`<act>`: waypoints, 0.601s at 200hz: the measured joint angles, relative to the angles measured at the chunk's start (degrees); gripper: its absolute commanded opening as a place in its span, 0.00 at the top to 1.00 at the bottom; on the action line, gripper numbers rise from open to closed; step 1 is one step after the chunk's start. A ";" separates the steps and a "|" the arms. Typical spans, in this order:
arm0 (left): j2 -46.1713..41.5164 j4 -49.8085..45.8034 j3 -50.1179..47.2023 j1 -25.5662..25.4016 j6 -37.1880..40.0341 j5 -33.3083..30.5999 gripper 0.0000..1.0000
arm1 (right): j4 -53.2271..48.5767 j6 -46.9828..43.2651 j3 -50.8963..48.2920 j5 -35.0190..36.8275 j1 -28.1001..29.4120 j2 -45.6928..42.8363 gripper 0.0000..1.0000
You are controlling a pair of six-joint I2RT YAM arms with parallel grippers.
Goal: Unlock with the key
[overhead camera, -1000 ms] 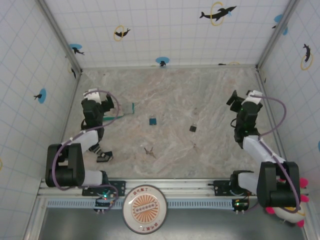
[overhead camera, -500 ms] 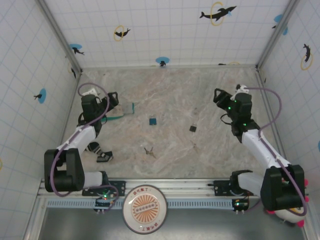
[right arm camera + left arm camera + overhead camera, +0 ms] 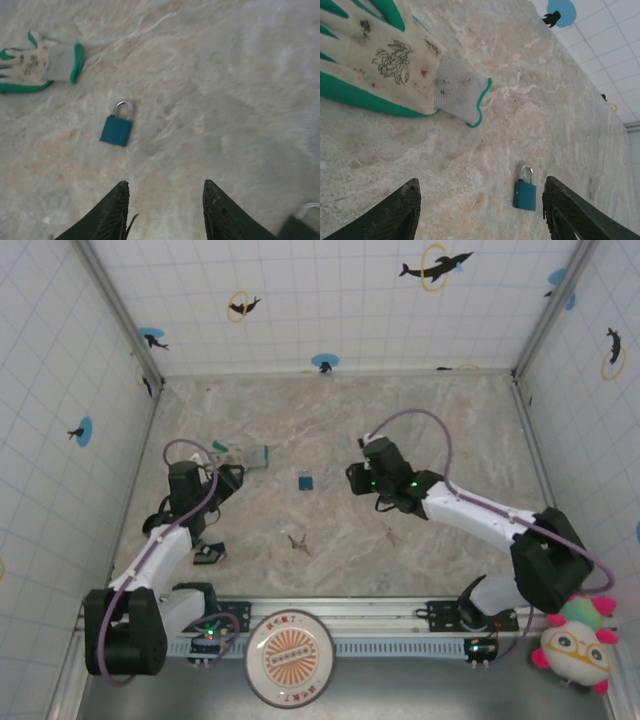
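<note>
A teal padlock (image 3: pixel 305 481) with a silver shackle lies flat on the marble table, also seen in the left wrist view (image 3: pixel 525 192) and the right wrist view (image 3: pixel 116 127). A small key (image 3: pixel 297 542) lies nearer the front, and another key (image 3: pixel 388 533) lies to its right. My left gripper (image 3: pixel 228 478) (image 3: pixel 481 182) is open and empty, left of the padlock. From the right, my right gripper (image 3: pixel 355 480) (image 3: pixel 165 184) faces the padlock, open and empty. A dark padlock (image 3: pixel 300 225) sits just beside its right finger.
A white and green work glove (image 3: pixel 245 455) (image 3: pixel 380 60) (image 3: pixel 37 67) lies behind the left gripper. A small black object (image 3: pixel 208 553) rests near the left arm. Tiled walls close in the table on three sides.
Both arms have swung inward toward the teal padlock, the right one reaching far across the table over the dark padlock. Both sets of jaws have narrowed.
</note>
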 measured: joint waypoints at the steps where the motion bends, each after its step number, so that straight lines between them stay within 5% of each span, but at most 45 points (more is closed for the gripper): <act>1: 0.00 -0.15 -0.04 0.00 0.00 0.02 0.41 | -0.11 0.02 0.24 0.02 0.17 0.22 0.60; 47: 0.02 -1.92 -4.02 -0.26 -3.41 0.02 0.51 | -5.20 -4.44 10.25 0.37 9.03 12.04 0.66; 120: 0.00 -2.49 -4.96 -0.26 -4.85 0.22 0.49 | -10.47 -8.63 16.63 -4.42 15.34 21.07 0.61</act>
